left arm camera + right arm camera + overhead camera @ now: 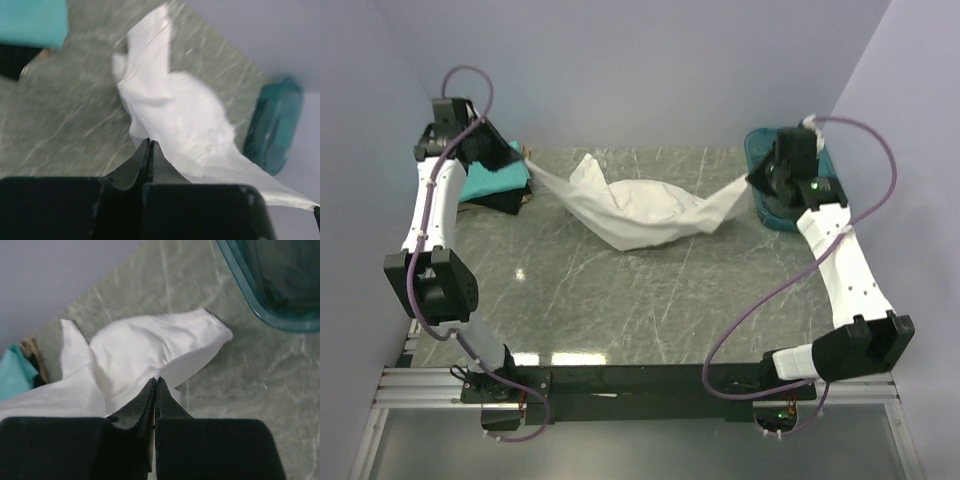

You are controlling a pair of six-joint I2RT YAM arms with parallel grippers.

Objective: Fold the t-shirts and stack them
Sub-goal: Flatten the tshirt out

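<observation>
A white t-shirt hangs stretched across the back of the table, its middle sagging onto the marble top. My left gripper is shut on its left end, fingertips pressed together with the white cloth running away from them. At the shirt's right end my right gripper is shut, and white cloth is pinched at its tips. A teal t-shirt lies on a black t-shirt at the back left, under the left arm.
A translucent teal tub stands at the back right, under the right wrist, and its rim shows in the right wrist view. Lilac walls close in the back and both sides. The grey marble table reaches toward the arm bases.
</observation>
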